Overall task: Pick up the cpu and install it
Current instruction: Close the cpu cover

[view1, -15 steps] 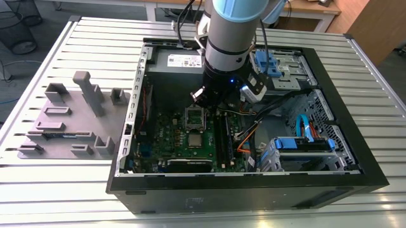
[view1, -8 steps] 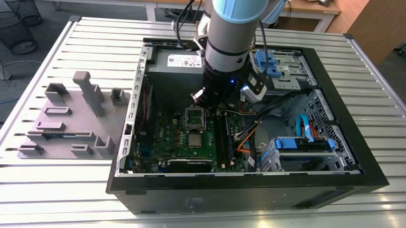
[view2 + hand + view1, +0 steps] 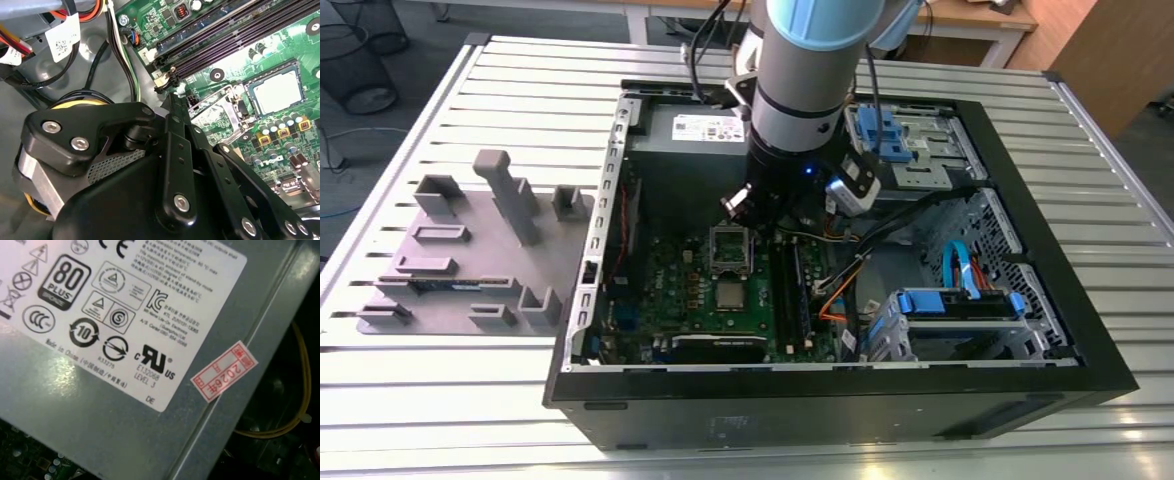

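White printed label (image 3: 100,305); silvery cpu (image 3: 276,91) on motherboard (image 3: 235,62).

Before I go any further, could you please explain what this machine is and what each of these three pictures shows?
This is a single robot arm with a gripper at its end, poised over an open computer case that lies on a slatted metal table. The exterior view looks down on it all from off the arm; a grey holder for parts sits to that view's left of the case. Two cameras ride on the arm: the second wrist view looks past the gripper at the green board, the first wrist view at the grey power-supply box. The cpu, a small silvery square, lies flat on the board beside an opened metal frame, apart from the gripper.
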Motion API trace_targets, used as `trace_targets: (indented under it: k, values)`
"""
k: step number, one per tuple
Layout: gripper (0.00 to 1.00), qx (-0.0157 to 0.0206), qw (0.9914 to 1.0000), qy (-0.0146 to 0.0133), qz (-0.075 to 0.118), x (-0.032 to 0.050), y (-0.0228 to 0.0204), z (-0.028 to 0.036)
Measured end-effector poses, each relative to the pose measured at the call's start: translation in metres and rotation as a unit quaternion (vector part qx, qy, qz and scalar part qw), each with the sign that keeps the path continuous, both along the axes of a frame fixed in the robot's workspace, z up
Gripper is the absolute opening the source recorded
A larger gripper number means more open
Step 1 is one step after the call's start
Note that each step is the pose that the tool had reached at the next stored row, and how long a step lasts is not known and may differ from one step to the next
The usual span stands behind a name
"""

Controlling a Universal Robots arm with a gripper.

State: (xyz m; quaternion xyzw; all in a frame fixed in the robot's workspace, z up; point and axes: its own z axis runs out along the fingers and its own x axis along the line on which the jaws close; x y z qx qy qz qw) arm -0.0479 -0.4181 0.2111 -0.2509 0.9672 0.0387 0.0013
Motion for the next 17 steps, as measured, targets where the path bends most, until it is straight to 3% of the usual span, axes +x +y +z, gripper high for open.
trace_targets:
  k: [10, 17]
  values:
    - [0.11, 0.0, 1.0, 0.0, 0.0, 0.0, 0.0047, -0.004]
    - [0.11, -0.0002, 1.0, -0.0003, 0.003, -0.0001, 0.0048, -0.0078]
